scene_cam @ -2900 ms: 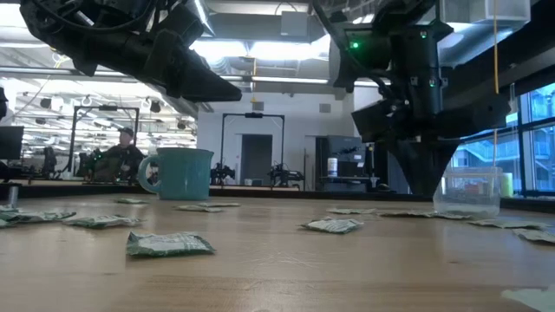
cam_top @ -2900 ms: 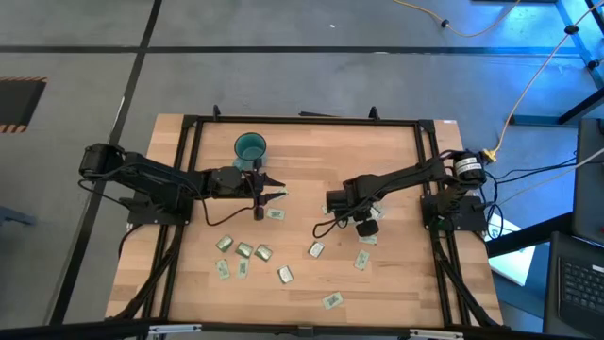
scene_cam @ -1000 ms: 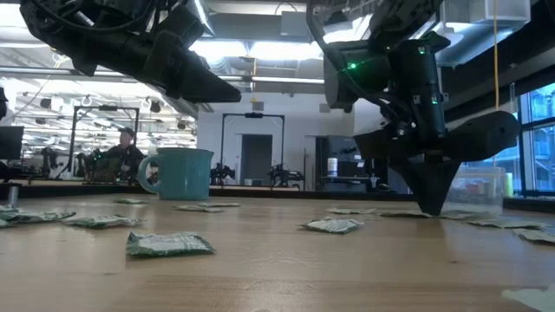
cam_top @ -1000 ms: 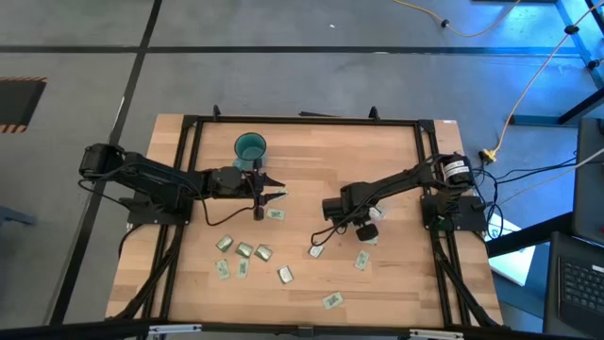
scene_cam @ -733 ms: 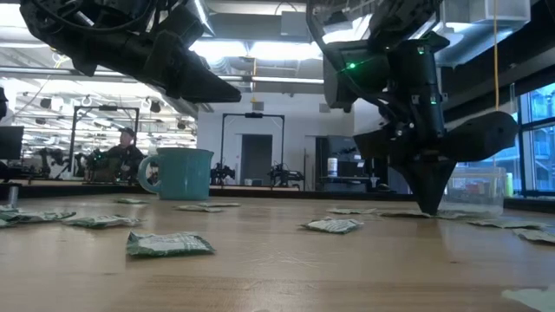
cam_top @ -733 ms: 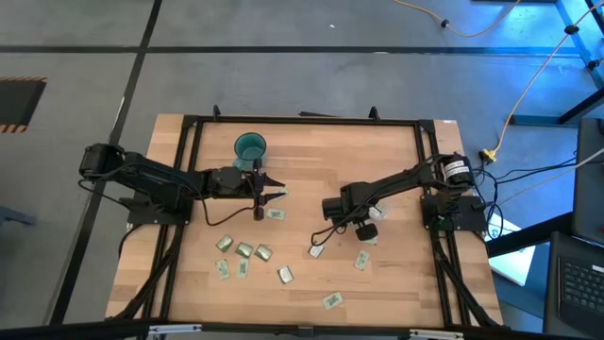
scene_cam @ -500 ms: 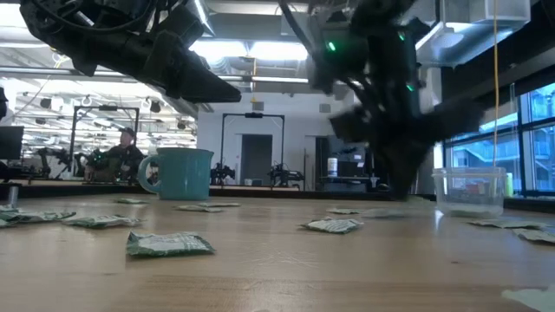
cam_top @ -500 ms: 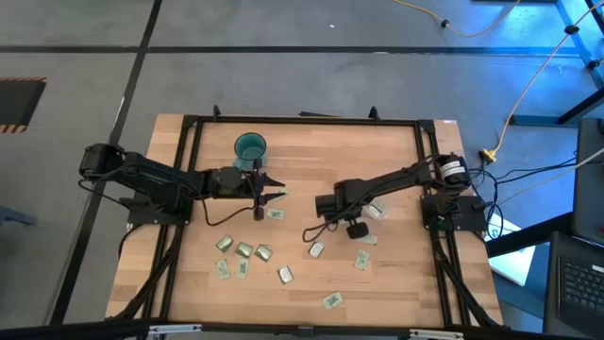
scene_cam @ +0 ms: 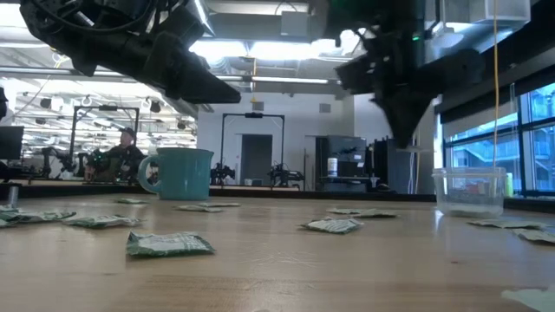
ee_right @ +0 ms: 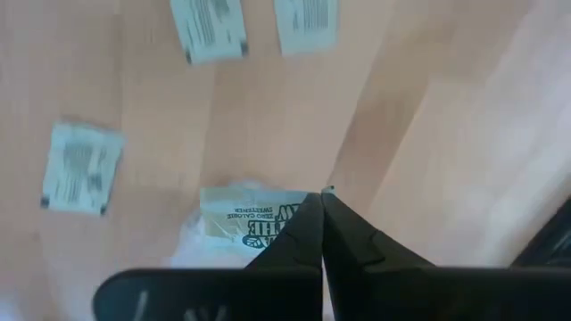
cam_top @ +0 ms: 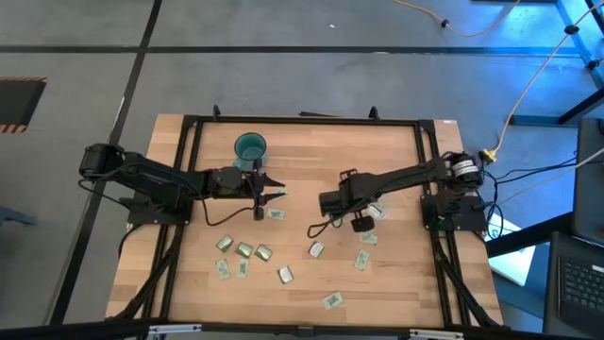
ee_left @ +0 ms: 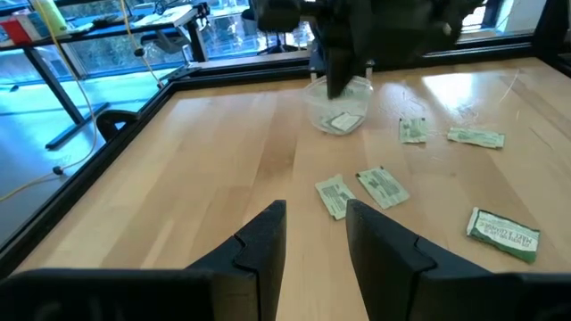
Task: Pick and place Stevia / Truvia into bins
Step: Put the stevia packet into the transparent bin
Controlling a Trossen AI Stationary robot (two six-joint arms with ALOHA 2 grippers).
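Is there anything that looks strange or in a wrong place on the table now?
Nothing looks damaged or spilled. The sachets lie scattered flat on the table, awaiting sorting. The teal cup and the clear cup both stand upright. The right gripper has its jaws shut on one sachet.

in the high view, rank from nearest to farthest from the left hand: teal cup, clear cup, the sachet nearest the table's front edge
From the left hand:
1. Teal cup, just behind it toward the table's back edge.
2. Clear cup, across the middle, under the right arm.
3. Front-edge sachet, farthest, off toward the front right.

Right claw [ee_right: 321, 201] pinched closed above the table; left claw [ee_left: 314, 218] parted.
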